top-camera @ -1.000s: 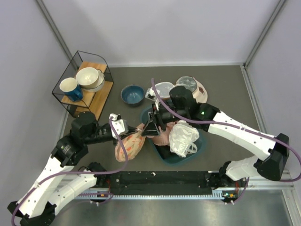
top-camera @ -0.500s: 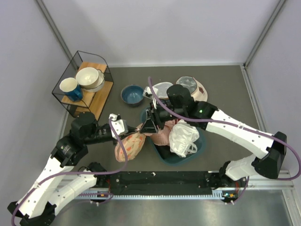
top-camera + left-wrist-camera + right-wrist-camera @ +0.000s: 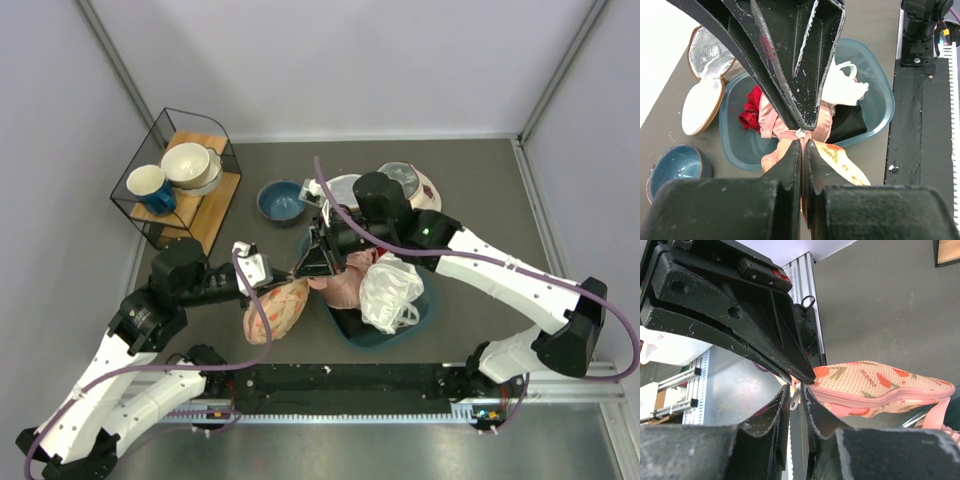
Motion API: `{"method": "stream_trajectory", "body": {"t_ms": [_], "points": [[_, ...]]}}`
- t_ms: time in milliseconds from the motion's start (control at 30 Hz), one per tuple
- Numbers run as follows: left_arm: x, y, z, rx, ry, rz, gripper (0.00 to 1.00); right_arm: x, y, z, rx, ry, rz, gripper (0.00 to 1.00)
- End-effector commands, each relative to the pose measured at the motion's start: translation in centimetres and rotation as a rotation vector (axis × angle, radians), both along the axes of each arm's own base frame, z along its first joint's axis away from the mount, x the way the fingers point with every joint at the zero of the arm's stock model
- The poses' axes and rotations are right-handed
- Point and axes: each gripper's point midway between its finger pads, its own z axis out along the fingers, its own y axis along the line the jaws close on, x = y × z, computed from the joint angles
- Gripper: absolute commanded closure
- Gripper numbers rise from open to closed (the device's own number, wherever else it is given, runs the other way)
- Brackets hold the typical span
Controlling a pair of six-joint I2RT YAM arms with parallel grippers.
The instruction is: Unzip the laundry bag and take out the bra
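- At the far left, a wire rack (image 3: 205, 218) holds a blue mug (image 3: 150, 187) and stacked cream bowls (image 3: 188, 165) on its wooden shelf.
- The left claw (image 3: 272, 287) reaches in from the left. Its fingers are pressed together on the upper edge of the laundry bag (image 3: 275, 312).
- The bag is held up in the air just left of the teal basin (image 3: 368, 343), clear of its rim. Its long axis runs diagonally, with the gripped end up by the basin and the rounded end down-left toward the arm bases.
- A blue bowl (image 3: 282, 200) stands apart behind the bag, and nothing shows inside it.
- The right claw (image 3: 795, 392) meets the left one tip to tip. Its fingers are drawn nearly together, pinching the small silver zip pull (image 3: 795, 396). From there the zip line runs along the bag's edge.
- In the basin are red fabric (image 3: 750, 112), a pale pink lacy garment (image 3: 340, 285), something black (image 3: 847, 125) and a white glossy bundle (image 3: 390, 290).
- A beige pouch (image 3: 425, 190) lies open behind the basin with its silver lining showing.
- Bare grey surface stretches along the far wall and to the right of the basin, up to the side rail.
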Motion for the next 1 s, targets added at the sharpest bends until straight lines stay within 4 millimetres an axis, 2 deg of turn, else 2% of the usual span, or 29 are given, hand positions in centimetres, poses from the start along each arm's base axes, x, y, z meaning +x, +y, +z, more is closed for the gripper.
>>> {"method": "stream_trajectory", "body": {"t_ms": [0, 333, 967], "points": [[0.1, -0.4, 2.1, -0.052, -0.069, -0.018, 1.0, -0.8, 0.8, 1.3, 0.041, -0.023, 0.048, 0.87], [0.2, -0.5, 2.0, -0.049, -0.064, -0.018, 1.0, -0.5, 0.6, 0.2, 0.01, -0.02, 0.031, 0.83], [0.1, -0.4, 2.1, -0.053, -0.067, -0.019, 1.0, 0.1, 0.8, -1.6, -0.033, -0.011, 0.005, 0.83]]}}
